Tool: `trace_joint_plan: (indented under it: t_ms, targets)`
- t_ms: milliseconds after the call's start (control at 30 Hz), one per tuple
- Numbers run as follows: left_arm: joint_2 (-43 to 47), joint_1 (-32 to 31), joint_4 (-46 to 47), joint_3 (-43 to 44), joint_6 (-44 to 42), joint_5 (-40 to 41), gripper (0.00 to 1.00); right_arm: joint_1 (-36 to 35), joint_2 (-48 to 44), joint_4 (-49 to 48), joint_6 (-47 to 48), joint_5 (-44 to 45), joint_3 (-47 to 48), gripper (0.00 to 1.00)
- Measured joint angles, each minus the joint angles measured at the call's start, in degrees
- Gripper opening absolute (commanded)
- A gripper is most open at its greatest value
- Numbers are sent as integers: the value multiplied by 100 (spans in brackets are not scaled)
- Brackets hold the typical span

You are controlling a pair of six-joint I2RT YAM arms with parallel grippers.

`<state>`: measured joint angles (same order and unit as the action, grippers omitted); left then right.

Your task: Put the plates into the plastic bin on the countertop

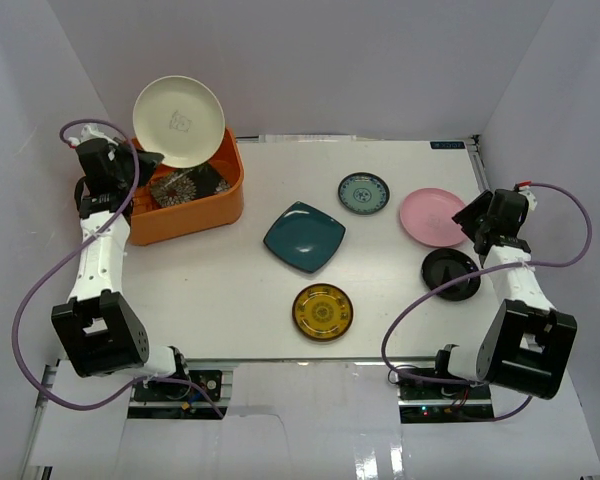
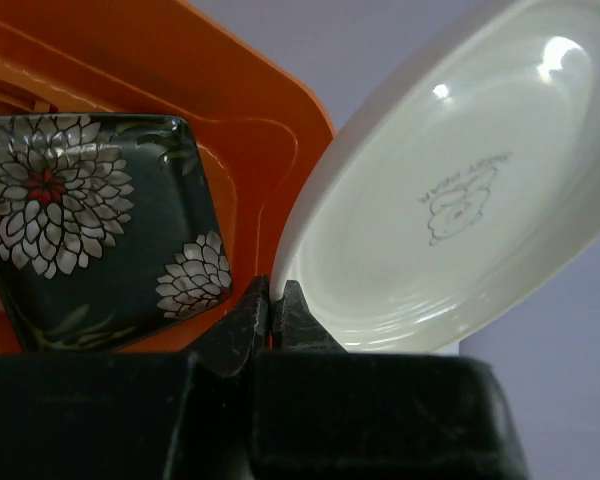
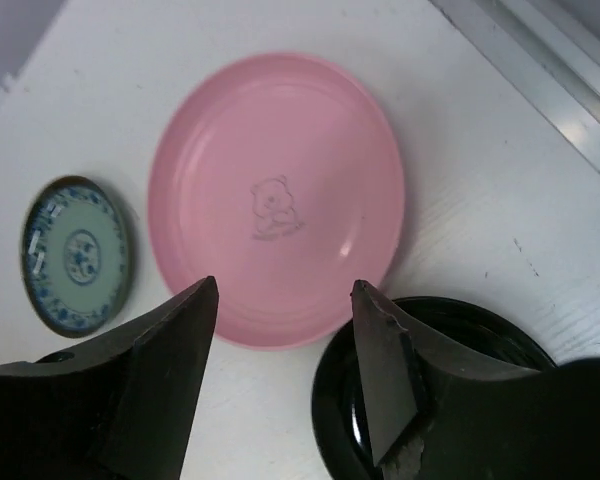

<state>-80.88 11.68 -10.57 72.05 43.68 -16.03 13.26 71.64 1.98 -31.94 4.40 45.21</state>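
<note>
While the cream plate (image 1: 178,120) hangs over the bin (image 1: 195,212), a slip threatens

Because our left gripper (image 2: 270,312) is clamped on only the thin rim of the cream plate, held tilted on edge above the bin's far edge, we judge it could pivot or slip out. Dropped from there, it might strike the floral plate (image 1: 185,185) lying inside the bin, or tip over the bin's wall onto the countertop (image 1: 230,290). Our right gripper (image 3: 285,330) hovers with jaws spread and nothing between them, far right of the bin, over the pink plate (image 3: 275,200). The teal plate (image 1: 304,237) lies nearest the bin, outside it.
</note>
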Motion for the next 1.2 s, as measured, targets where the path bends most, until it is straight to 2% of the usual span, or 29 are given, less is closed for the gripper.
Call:
trace_joint_plan:
  t_ms: [67,100,200,433,733,833,867,900,967,1000,1067,1100,1167,1200]
  targets:
    - [4,157,118,-186,162,-7,0,57,232,136,-9,-127,-2,73]
    - [4,111,188,-289,232,-70,0,61,240,142,-22,-212,-13,86]
    - [9,-103,227,-522,387,-273,0,55,92,-39,-22,-348,-13,94]
    - [17,-63,24,-505,417,-201,0,243,306,-304,-37,-133,-13,95]
    - [-256,111,-361,-470,170,667,0,590,1023,-356,76,306,-35,95]
    - [-498,111,-522,-424,66,833,11,588,1338,-435,92,315,-33,90]
    - [-581,111,-575,-402,22,866,26,586,1469,-444,92,313,-22,89]
    - [-660,111,-614,-393,2,916,35,579,1631,-461,90,304,-4,85]
    - [-748,111,-651,-391,-63,946,52,579,1923,-522,96,264,7,83]
    - [-769,111,-678,-378,-92,955,66,568,2050,-538,90,245,11,83]
    - [-776,111,-632,-328,-105,955,78,520,2197,-649,105,240,94,80]
    - [-767,111,-610,-280,-109,944,86,494,2275,-691,105,234,170,72]
    - [-737,111,-566,-245,-103,896,91,415,2437,-787,125,210,249,62]
    - [-708,111,-560,-245,-96,837,94,376,2485,-857,127,232,264,46]
